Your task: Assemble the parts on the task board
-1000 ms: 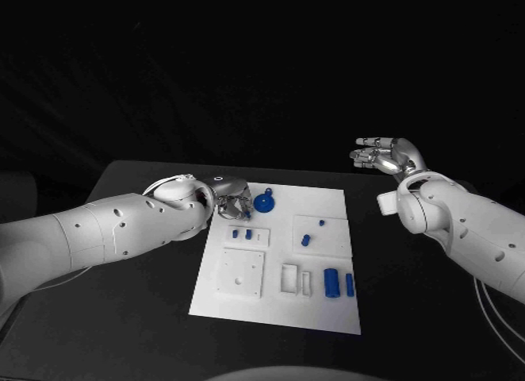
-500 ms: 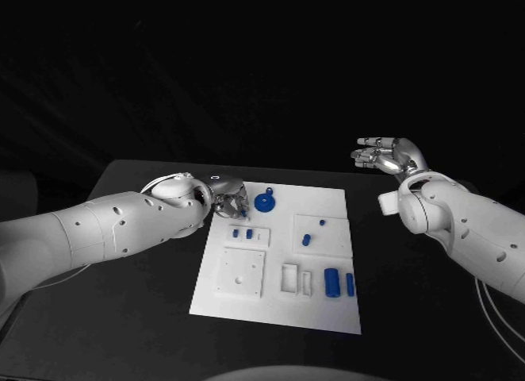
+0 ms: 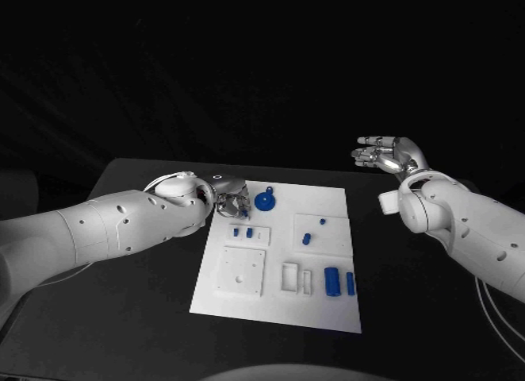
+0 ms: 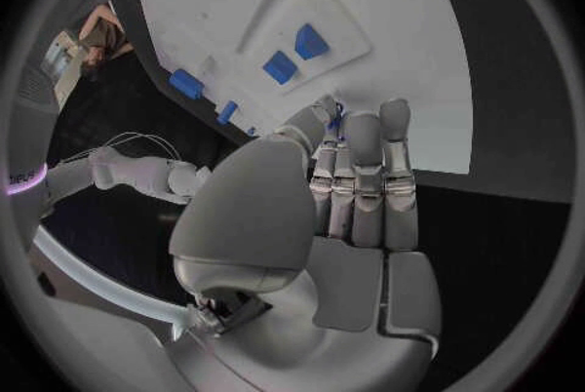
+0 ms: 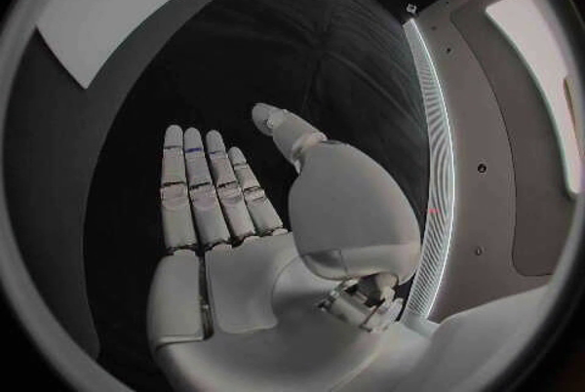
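Observation:
The white task board (image 3: pixel 274 305) lies in the middle of the black table. A round blue part (image 3: pixel 264 203) with a small stem sits at the board's far left corner. My left hand (image 3: pixel 226 198) is right beside it, fingers just short of its edge. In the left wrist view, my left hand (image 4: pixel 341 207) has bent fingers, closed toward the thumb, and a separate small blue piece (image 4: pixel 335 109) shows between thumb tip and fingertip. My right hand (image 3: pixel 388 155) is raised beyond the table's far right, palm open and holding nothing. The right wrist view shows this right hand (image 5: pixel 232 216) with flat fingers.
Two small blue blocks (image 3: pixel 241 233) stand in a raised plate near the left hand. Small blue pieces (image 3: pixel 306 238) sit mid-board, and two blue cylinders (image 3: pixel 339 282) lie near the board's right edge. A square recessed plate (image 3: pixel 242 271) and narrow slots (image 3: pixel 289 278) occupy the near half.
My left hand has hardly moved, and the round blue part has stayed in place. The right hand has stayed put.

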Motion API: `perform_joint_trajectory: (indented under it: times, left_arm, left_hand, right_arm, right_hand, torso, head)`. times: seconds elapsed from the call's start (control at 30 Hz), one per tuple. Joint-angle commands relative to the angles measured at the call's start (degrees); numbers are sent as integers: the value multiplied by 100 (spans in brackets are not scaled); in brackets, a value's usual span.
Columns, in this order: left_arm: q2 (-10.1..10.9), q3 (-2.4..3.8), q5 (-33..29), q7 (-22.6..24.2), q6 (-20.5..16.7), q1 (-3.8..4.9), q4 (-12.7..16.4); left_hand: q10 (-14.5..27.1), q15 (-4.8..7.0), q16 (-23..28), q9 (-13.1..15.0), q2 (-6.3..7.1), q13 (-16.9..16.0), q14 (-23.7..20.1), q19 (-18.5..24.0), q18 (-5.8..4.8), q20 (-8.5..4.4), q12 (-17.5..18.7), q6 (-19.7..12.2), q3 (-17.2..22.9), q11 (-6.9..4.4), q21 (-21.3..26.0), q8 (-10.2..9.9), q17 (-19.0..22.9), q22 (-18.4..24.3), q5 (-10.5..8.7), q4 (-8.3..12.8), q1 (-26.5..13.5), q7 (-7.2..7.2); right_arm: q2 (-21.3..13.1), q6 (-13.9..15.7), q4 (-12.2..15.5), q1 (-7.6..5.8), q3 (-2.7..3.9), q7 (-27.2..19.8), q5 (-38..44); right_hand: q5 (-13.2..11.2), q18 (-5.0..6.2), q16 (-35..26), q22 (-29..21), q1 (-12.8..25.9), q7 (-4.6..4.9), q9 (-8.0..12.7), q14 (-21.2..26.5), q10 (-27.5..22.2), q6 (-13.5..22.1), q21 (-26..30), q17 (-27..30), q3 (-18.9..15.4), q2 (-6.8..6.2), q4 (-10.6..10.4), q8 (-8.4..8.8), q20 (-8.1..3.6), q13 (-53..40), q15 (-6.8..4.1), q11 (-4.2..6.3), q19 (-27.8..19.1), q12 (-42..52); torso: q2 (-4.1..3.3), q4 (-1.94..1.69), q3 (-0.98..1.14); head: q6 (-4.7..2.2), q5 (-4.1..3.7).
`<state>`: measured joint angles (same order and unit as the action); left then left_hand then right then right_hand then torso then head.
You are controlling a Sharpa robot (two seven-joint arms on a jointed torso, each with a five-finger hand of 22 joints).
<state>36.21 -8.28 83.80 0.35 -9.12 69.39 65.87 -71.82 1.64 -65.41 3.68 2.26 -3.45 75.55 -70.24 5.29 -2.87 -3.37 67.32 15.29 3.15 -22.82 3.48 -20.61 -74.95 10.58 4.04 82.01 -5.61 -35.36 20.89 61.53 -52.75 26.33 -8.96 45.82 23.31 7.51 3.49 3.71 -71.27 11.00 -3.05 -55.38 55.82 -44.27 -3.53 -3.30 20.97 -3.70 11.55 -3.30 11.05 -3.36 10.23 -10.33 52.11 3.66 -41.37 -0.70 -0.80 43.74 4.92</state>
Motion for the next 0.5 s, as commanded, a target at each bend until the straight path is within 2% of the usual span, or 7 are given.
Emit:
perform_joint_trajectory:
  times: [0.03,0.3,0.5]
  left_arm:
    - [-15,1,22,6,79,6,5]
    - [-19,-12,6,5,126,6,44]
    - [-37,-30,-5,-10,93,6,56]
  left_hand:
    - [33,15,35,7,43,5,41,-39,78,6,5,-31,-6,2,37,12,-10,-106,-41,-46,32,-5]
    - [33,15,35,7,43,5,41,-39,78,6,5,-31,-6,2,37,12,-10,-106,-41,-46,32,-5]
    - [38,13,42,6,41,5,39,-38,74,8,6,-39,-19,3,51,11,-12,-105,-50,-74,26,-5]
  right_arm:
    - [4,-86,3,1,2,-77,3]
    - [6,-84,-2,1,2,-77,3]
    - [7,-98,-7,1,2,-78,3]
  right_hand:
    - [14,30,-19,-7,2,0,4,14,28,-46,-19,0,30,20,3,28,-9,7,-21,1,-1,-27]
    - [13,30,-20,-7,3,3,5,21,23,-38,-18,0,42,18,8,29,-10,7,-13,-3,-1,-27]
    - [11,29,-20,-7,8,3,5,21,23,-34,-19,0,40,14,8,30,-9,7,-15,-2,-3,-27]
  torso:
    - [2,-8,1]
    - [3,-1,6]
    - [2,-1,3]
  head:
    - [7,-9]
    - [26,-10]
    - [14,-8]
